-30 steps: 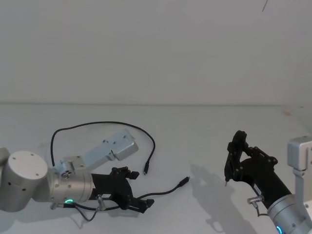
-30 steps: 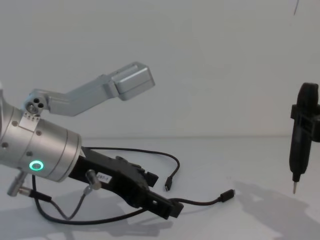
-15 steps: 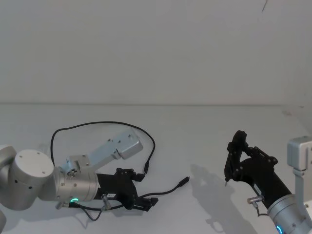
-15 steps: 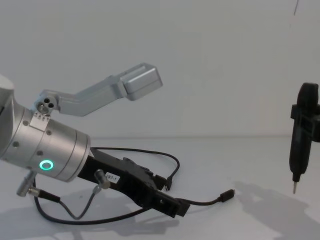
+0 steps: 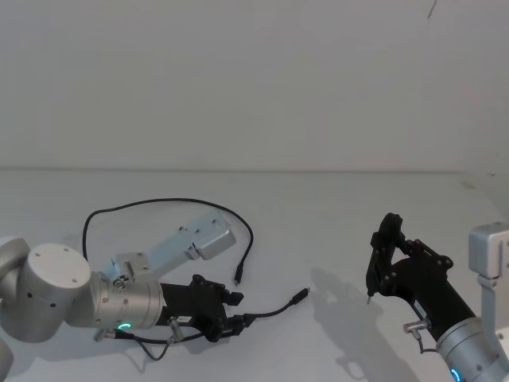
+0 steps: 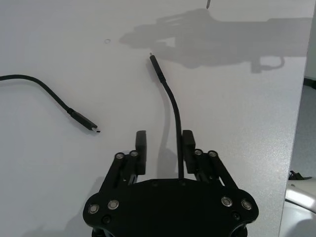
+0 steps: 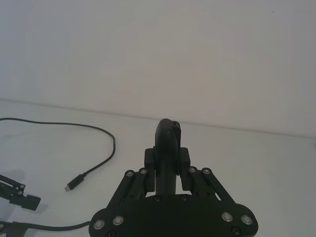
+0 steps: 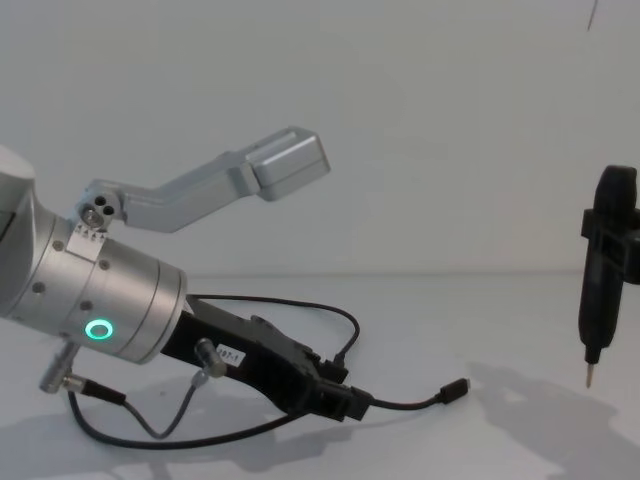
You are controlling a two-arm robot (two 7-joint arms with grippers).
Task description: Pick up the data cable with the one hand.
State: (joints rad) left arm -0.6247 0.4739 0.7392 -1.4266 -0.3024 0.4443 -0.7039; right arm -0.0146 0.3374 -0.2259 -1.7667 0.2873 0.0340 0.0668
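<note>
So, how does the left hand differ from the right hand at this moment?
The left hand is low at the table, open astride the data cable. The right hand is raised above the table and shut on a pen-shaped tool. The left hand slants down toward the table, whereas the right hand holds its tool tip down. Both are black.

Bright, even light; soft grey shadows (image 5: 330, 288) on white table (image 5: 334, 215).
</note>
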